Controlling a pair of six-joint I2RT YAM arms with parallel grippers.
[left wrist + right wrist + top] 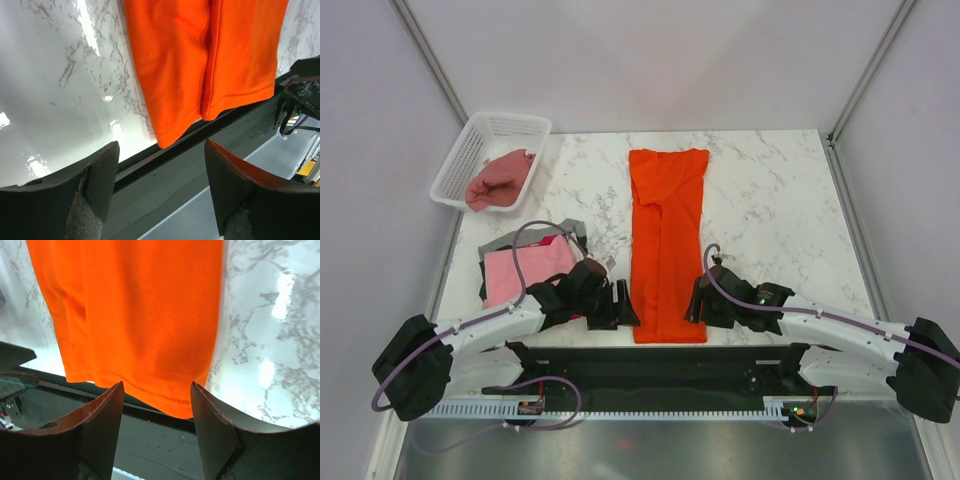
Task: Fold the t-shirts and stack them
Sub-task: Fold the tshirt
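Your shirt (pixel 665 240) lies in a long strip on the bench (pixel 770 200), long axis 12 to 6, hem at the 6 o'clock edge. The left end effector (pixel 620 303) flanks the hem at 9 and the right end effector (pixel 696 298) at 3. Both are released and empty, and the right looks slightly nearer.

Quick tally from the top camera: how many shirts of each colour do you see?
Orange shirt: 1
Light pink shirt: 1
Dusty rose shirt: 1
Grey shirt: 1
Total: 4 clearly visible; anything beneath the pink one is too hidden to count.
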